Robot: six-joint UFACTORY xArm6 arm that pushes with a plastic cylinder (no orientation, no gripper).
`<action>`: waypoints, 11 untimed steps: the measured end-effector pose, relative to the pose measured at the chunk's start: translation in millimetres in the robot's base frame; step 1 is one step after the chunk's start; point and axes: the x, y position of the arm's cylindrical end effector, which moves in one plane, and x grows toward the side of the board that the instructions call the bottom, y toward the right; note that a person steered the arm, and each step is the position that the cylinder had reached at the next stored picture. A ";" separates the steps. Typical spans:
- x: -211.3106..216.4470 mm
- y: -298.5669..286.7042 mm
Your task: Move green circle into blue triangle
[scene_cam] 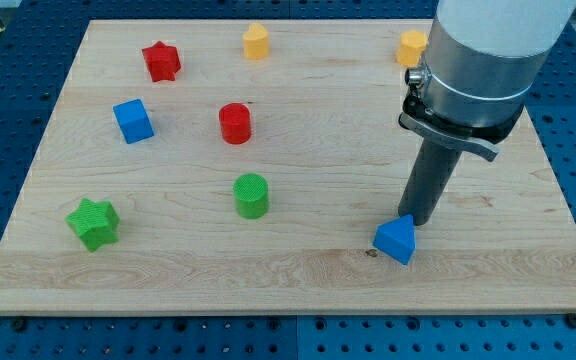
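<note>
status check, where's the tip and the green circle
My tip at blue triangle, on its upper right. Green circle untouched, off to the view's left. Path between them clear.

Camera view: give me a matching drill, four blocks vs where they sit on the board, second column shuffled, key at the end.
Blocks:
1. green circle
2. blue triangle
3. red star
4. green star

Places:
A. the view's top left
B. touching my tip, the view's lower right
C. the view's bottom left
D. near the board's middle, below the red cylinder

Pairs: 1-D, 2-B, 3-A, 4-C
</note>
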 end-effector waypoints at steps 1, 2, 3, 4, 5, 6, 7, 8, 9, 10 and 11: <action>0.0 -0.1; -5.7 -0.1; -13.9 -0.8; -22.7 -11.6; -23.4 -12.8; -32.5 -22.2; -41.0 -36.2; -41.2 -57.8; -41.2 -83.5; -47.2 -109.5; -54.3 -127.1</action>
